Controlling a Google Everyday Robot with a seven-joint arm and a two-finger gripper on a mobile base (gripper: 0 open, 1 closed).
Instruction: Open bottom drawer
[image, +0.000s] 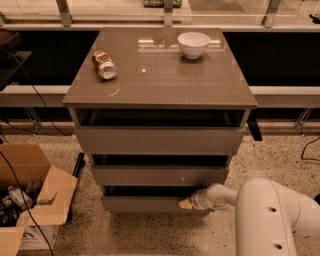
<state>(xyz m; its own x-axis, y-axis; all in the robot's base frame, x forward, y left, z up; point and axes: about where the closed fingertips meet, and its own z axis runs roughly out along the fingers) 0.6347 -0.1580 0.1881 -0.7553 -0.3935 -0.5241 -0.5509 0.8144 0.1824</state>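
Note:
The bottom drawer (145, 203) is the lowest, narrowest grey-brown front of the cabinet, with a dark gap above its top edge. My gripper (187, 203) is at the right part of that front, its tan tip touching the drawer's top edge. The white arm (270, 215) reaches in from the lower right. The middle drawer (160, 175) and the tall top drawer (160, 140) sit above it.
A tipped can (104, 65) and a white bowl (193, 44) rest on the cabinet top (160, 80). An open cardboard box (30, 200) with clutter stands on the speckled floor at the left. Cables run along the floor on both sides.

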